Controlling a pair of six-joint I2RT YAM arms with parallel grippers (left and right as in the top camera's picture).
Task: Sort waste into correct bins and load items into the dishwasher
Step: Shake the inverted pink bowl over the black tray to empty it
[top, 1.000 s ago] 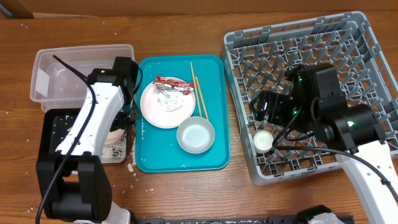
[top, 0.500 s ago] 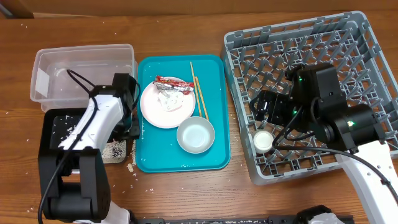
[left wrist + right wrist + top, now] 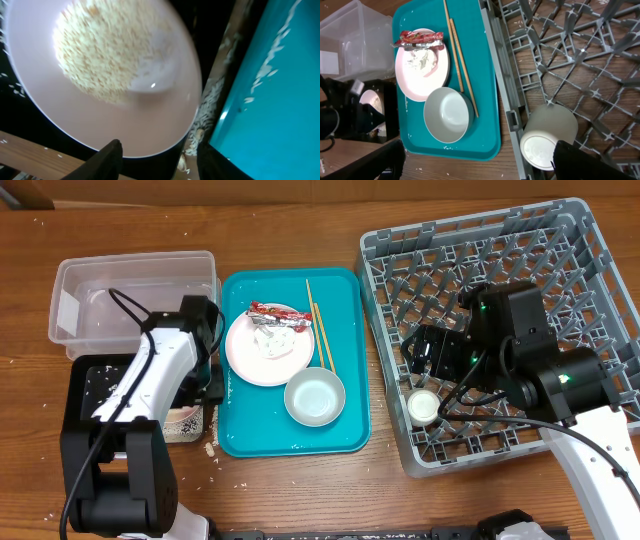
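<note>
The left gripper (image 3: 160,157) is part open at the lower rim of the small pinkish bowl (image 3: 100,100), tilted with rice grains (image 3: 95,55) over the black tray (image 3: 85,380), while the right gripper (image 3: 477,152) hangs spread wide just above the tiny white cup (image 3: 547,137), which stands on end in the grey dish rack (image 3: 495,75).

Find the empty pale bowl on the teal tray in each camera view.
Overhead: pale bowl sits lower centre, on the tray's near end.
Left wrist: not in it.
Right wrist: bowl lower left of centre, below the plate.
Shared landmark: the teal tray.
</note>
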